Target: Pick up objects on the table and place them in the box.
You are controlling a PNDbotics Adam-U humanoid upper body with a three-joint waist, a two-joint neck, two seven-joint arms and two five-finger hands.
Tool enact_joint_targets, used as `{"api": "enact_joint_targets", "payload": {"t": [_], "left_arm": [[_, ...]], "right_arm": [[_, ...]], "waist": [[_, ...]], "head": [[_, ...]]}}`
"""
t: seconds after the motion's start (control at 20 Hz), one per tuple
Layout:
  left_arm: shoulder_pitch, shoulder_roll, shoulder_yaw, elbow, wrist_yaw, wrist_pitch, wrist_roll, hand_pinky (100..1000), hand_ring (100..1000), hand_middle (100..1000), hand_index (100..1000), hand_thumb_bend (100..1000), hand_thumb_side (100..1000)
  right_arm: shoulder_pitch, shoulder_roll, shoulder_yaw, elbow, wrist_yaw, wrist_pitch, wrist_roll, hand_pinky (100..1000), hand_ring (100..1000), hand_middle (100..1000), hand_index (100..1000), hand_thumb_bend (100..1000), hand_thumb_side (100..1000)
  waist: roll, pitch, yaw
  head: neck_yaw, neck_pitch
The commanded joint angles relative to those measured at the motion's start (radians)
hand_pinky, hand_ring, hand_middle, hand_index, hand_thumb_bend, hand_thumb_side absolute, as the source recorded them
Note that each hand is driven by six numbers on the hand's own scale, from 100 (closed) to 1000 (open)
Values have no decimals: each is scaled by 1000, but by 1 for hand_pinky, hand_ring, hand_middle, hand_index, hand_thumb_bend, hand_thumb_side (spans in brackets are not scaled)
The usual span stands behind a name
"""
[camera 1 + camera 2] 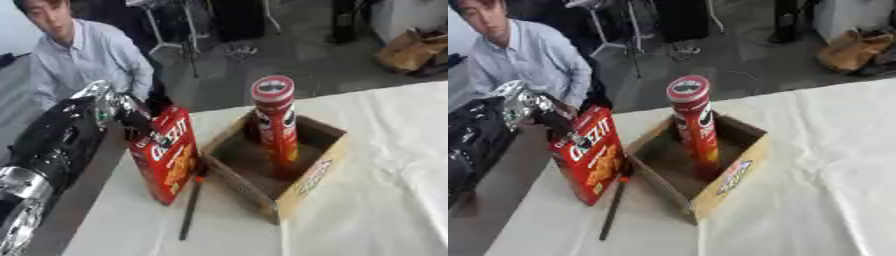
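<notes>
- My left hand (140,120) is up at the top corner of the red cracker box (166,155), fingers curled on its upper edge.
- The cracker box stands upright on the white table (376,200), just left of the cardboard box (302,182).
- A tall red chip can (276,125) stands upright inside the cardboard box.
- A thin dark stick with a red spot (191,205) lies on the table between the two boxes.

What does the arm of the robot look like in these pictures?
Only the left arm shows: bulky glossy black shells with shiny silver joints near the wrist and at the lower edge. The left hand is dark. No right arm is visible.
</notes>
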Motion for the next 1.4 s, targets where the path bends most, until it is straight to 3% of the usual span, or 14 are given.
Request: {"api": "enact_joint_targets", "payload": {"t": [0.05, 1.4], "left_arm": [[-41, 47, 13, -13, -3, 13, -3, 731, 607, 451, 498, 100, 654], [-126, 126, 48, -109, 49, 64, -3, 689, 579, 454, 492, 100, 556]], "right_arm": [[-10, -12, -2, -11, 4, 2, -4, 884, 884, 627, 619, 100, 1000], [-11, -18, -4, -11, -1, 6, -19, 885, 883, 627, 618, 100, 1000]], "waist": [[-10, -22, 1], [-10, -31, -3]], "head": [[3, 10], [-2, 12]]}}
